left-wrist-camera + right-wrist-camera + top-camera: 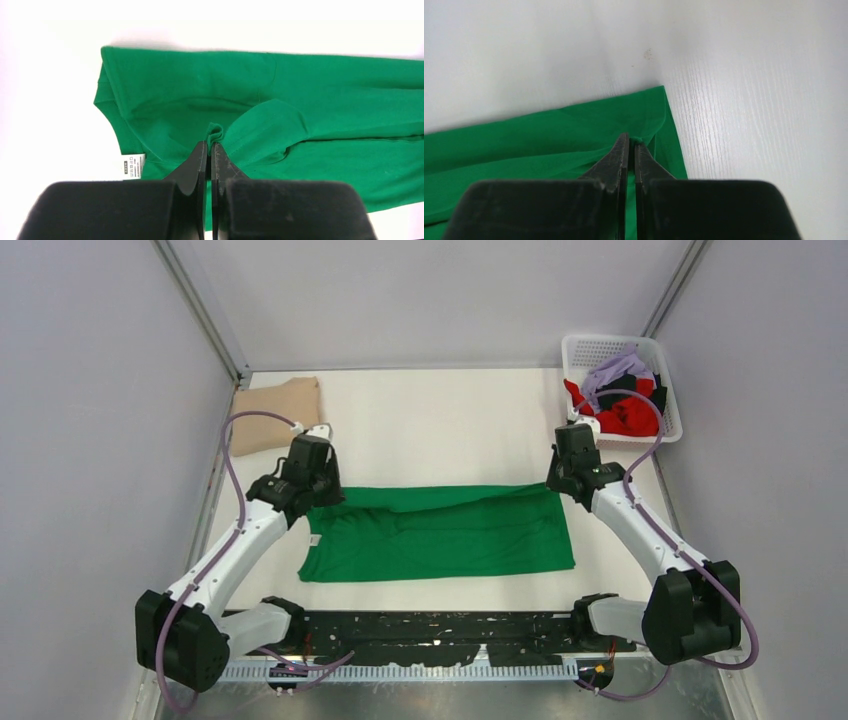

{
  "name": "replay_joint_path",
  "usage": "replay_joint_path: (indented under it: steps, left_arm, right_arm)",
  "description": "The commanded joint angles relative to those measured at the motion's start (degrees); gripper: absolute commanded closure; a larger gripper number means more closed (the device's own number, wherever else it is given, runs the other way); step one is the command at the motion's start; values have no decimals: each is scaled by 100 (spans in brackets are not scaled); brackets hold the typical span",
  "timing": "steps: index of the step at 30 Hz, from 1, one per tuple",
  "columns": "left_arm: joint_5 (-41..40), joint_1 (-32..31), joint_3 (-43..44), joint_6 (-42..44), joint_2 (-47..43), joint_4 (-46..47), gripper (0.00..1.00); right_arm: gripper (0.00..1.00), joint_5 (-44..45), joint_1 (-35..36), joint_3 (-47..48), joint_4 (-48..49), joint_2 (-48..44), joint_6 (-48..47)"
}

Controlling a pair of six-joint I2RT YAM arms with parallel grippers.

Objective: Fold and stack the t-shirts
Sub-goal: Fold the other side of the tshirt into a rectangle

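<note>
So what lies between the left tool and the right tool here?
The green t-shirt. Its far edge runs from the left tool to the right tool, each shut on it; the top view shows the whole span.

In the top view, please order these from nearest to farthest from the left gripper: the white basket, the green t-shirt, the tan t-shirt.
1. The green t-shirt: mid-table, its edge pinched in the left gripper.
2. The tan t-shirt: folded at the far left corner.
3. The white basket: at the far right corner, across the table.
</note>
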Motion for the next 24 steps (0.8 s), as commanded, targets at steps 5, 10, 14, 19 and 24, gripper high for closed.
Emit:
replay_joint_path:
  steps: [5, 10, 14, 19, 24]
  left_arm:
    - [-190, -19, 245, 102, 50, -3, 100]
    - [9, -27, -179, -25, -133, -58, 100]
    - [415, -85, -857, -410, -439, -46, 100]
    - [687, -282, -1782, -799, -644, 32, 67]
    - [1228, -322, -1885, -933, -1223, -279, 28]
  right_arm:
    - [95, 148, -4, 543, -55, 73, -154]
    - [95, 98, -2, 300, -171, 5, -110]
    - [93, 180, 6, -44, -295, -123, -62]
    - [74, 173, 0, -620, -218, -232, 243]
    - [14, 385, -2, -1004, 22, -1167, 505]
